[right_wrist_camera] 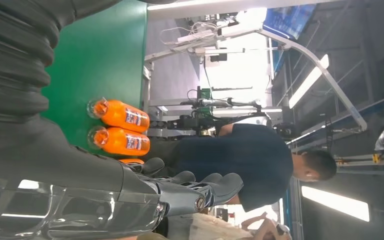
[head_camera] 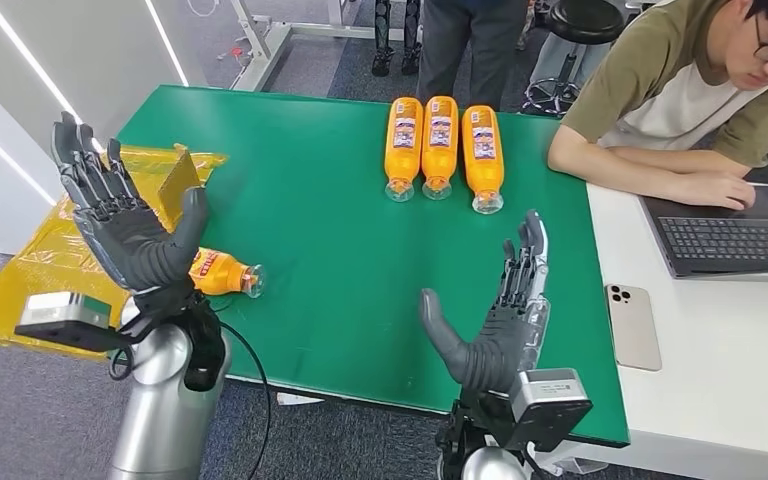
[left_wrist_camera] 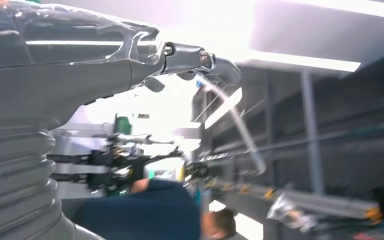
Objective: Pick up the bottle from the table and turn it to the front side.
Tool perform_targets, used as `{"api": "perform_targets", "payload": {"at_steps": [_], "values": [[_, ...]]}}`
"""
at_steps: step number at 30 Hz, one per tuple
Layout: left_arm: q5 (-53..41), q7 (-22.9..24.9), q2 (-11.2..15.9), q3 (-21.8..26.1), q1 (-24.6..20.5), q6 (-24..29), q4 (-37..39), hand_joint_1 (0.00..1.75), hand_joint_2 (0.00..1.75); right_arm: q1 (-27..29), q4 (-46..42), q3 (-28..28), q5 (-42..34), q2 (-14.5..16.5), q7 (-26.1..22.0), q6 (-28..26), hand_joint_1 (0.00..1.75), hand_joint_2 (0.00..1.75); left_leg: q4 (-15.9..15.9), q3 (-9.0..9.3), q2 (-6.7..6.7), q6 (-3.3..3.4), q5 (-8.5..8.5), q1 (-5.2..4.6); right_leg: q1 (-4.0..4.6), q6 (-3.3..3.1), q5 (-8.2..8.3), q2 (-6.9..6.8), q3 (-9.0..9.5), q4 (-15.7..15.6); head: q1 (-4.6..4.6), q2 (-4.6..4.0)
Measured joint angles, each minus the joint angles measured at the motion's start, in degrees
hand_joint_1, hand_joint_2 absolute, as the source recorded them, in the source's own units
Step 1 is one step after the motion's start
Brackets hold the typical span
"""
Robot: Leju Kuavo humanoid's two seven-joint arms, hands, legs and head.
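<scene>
Left robot hand above bottle

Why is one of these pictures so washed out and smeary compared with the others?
The left wrist view looks up into ceiling lights, so glare bleaches its middle and the background is blurred behind the left hand. The head view is evenly lit and sharp on the green table. The right wrist view has bright patches but shows the bottles clearly.
</scene>
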Motion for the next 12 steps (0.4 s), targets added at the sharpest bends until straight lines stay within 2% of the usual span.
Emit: {"api": "perform_targets", "payload": {"at_steps": [3, 6, 12], "values": [[2.2, 0.0, -2.8, -3.8, 2.7, 2.1, -2.9, 0.0, 1.75, 0.0, 0.0, 0.1, 1.3, 0.0, 0.9, 0.7, 0.0, 1.75, 0.0, 0.0, 0.0, 0.04, -0.03, 0.0, 0.0, 0.01, -0.02, -0.01, 0.01, 0.0, -0.01, 0.0], [2.6, 0.0, -4.8, -4.8, 4.5, 1.7, -3.9, 0.0, 1.75, 0.2, 0.1, 0.1, 2.7, 0.0, 1.6, 1.5, 0.0, 1.75, 0.0, 0.01, 0.01, 0.05, -0.04, 0.01, 0.0, 0.01, -0.02, 0.01, 0.0, 0.0, -0.01, 0.0], [-1.5, 0.1, -4.9, -5.3, 6.3, 7.1, -3.7, 0.0, 1.75, 0.5, 0.1, 0.1, 3.4, 0.0, 2.4, 1.6, 0.0, 1.75, 0.0, 0.03, 0.03, 0.05, -0.03, 0.03, 0.01, 0.01, -0.02, 0.04, -0.03, 0.0, -0.02, 0.0]]}}
